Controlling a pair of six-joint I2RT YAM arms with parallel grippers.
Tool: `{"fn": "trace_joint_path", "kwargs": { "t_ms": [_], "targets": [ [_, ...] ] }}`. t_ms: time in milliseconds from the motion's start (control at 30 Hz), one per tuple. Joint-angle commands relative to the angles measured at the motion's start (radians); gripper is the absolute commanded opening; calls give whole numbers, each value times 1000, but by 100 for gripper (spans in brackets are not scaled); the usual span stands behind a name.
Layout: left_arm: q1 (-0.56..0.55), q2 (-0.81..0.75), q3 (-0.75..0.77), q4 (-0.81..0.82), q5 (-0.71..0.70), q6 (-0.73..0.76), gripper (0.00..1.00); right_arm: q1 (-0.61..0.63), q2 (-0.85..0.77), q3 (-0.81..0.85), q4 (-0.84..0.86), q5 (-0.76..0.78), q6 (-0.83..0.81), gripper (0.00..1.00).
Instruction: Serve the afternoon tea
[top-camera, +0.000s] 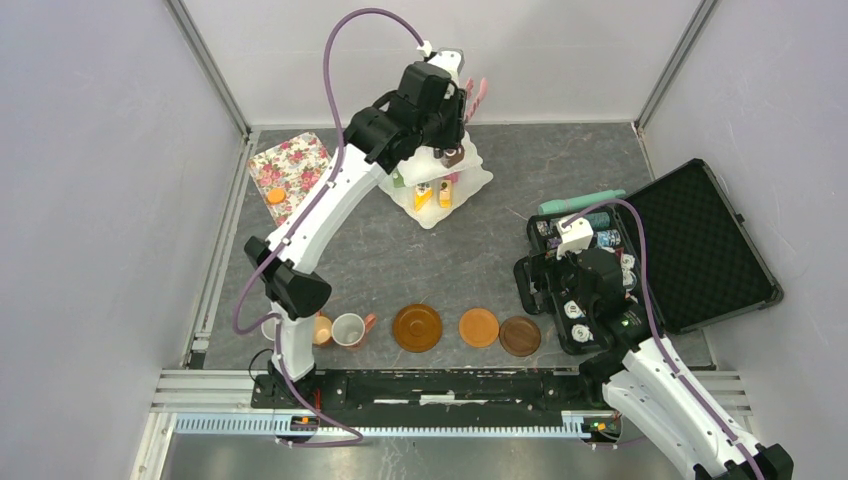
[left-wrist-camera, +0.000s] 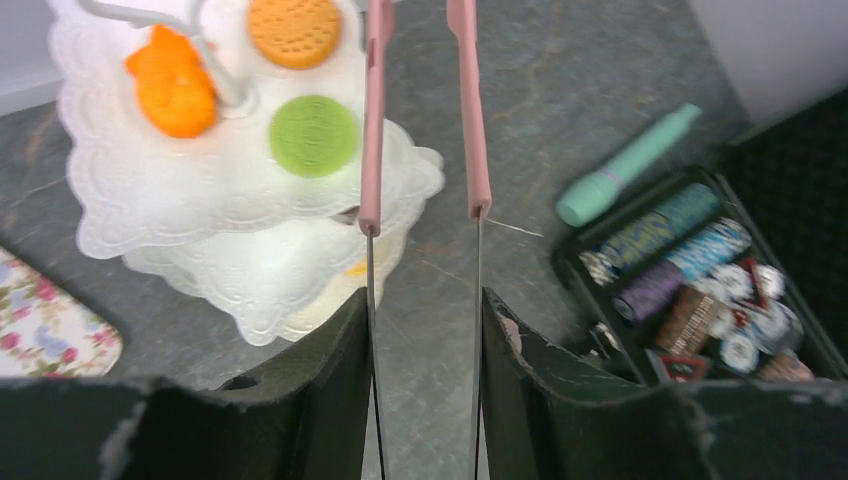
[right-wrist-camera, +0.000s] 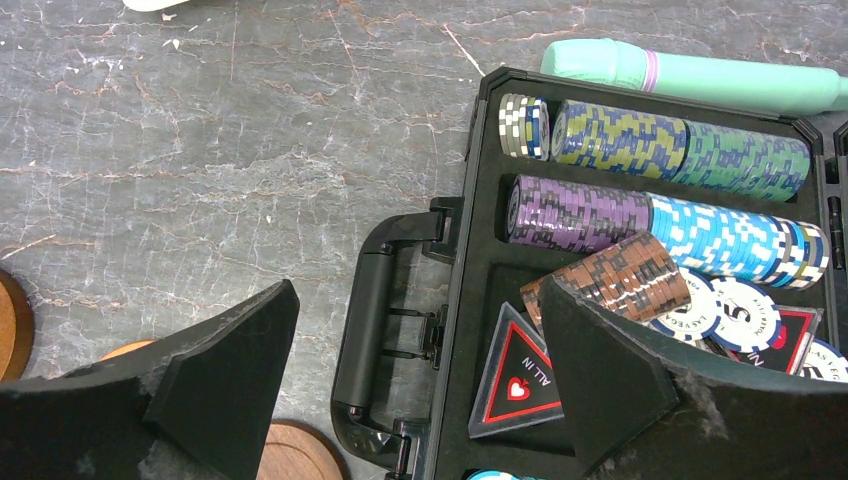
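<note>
The left gripper (left-wrist-camera: 420, 302) is clamping pink tongs (left-wrist-camera: 374, 120), their tips hanging apart and empty just beside the toy cakes (left-wrist-camera: 314, 135) on the white three-tier stand (left-wrist-camera: 180, 215); the right gripper (right-wrist-camera: 415, 290) is gaping wide, well apart from the stand. Centring the tips around one cake and squeezing gently is looking wisest.

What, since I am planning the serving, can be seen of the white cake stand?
The white cake stand stands upright at the far middle of the grey table. It has three scalloped, lace-edged tiers, plastic-looking, and a metal handle on top. The top tier holds an orange cake, a tan biscuit and a green round; yellow pieces show lower down. Pink tongs in the left gripper hang over its edge; contact cannot be told.
</note>
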Motion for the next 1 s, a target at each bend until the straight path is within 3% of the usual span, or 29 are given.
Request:
{"fn": "trace_joint_path", "kwargs": {
  "t_ms": [0, 233, 433, 700, 967],
  "targets": [
    [-7, -136, -6, 32, 178, 17, 42, 5, -2, -2, 22, 13, 9, 98],
    [-7, -319, -217, 92, 279, -2, 42, 6, -9, -2, 24, 9, 11, 98],
    [-7, -543, -463, 128, 243, 14, 44, 6, -9, -4, 25, 2, 11, 98],
    [-4, -797, -711, 78, 5, 60, 47, 7, -7, -4, 28, -7, 11, 98],
    [88, -868, -910, -29, -395, -40, 46, 7, -4, -4, 29, -6, 10, 98]
  ]
}}
